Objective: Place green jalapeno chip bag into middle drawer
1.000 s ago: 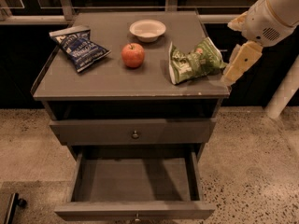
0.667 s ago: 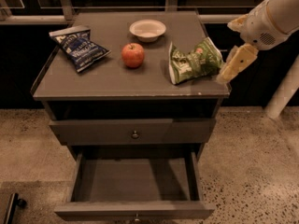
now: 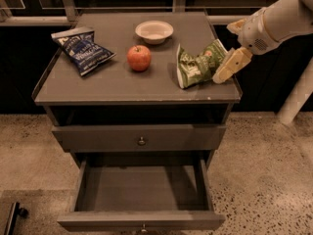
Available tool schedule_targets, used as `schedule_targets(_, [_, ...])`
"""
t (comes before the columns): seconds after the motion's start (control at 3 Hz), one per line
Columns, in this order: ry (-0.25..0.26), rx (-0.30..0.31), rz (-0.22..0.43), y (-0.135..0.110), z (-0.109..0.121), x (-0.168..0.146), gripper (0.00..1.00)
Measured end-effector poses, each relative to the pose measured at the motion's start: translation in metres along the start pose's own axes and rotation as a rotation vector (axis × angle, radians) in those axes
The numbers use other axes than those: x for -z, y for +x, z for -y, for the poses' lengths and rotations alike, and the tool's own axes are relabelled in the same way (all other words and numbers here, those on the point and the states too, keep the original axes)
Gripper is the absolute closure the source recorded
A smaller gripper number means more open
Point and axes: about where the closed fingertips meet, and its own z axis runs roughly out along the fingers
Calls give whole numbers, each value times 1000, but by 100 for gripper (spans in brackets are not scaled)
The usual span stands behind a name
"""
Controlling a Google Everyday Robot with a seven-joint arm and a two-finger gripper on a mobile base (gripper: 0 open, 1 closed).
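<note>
- Middle drawer (image 3: 142, 187) is found pulled open at the front, nearest the camera. A flat, matte grey floor with low side walls is exposed, and it is judged ready to receive the bag.
- Closed drawer (image 3: 98, 137) directly above is shown only by its plain grey front panel and a small round metal knob.
- Green jalapeno chip bag (image 3: 198, 65) is located on the counter (image 3: 98, 87), at its right side near the edge, not yet in any drawer. Its crinkled, glossy foil is puckered and partly upstanding, so a yielding, slippery hold is to be expected.
- End effector (image 3: 227, 67) is positioned at the bag's right edge, over the counter's right rim, evidently for a side grasp. Its fingers are apart.
- Apple (image 3: 139, 58), red, smooth and round, is set left of the bag, apart from it.
- Dark blue chip bag (image 3: 83, 50) lies flat at the far left; a shallow white bowl (image 3: 154, 31) is placed at the back.
</note>
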Motion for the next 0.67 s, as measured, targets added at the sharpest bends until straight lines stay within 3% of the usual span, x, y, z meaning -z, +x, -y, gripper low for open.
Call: schedule_targets(0.67, [-73,-48,14,12,-5,-48,0])
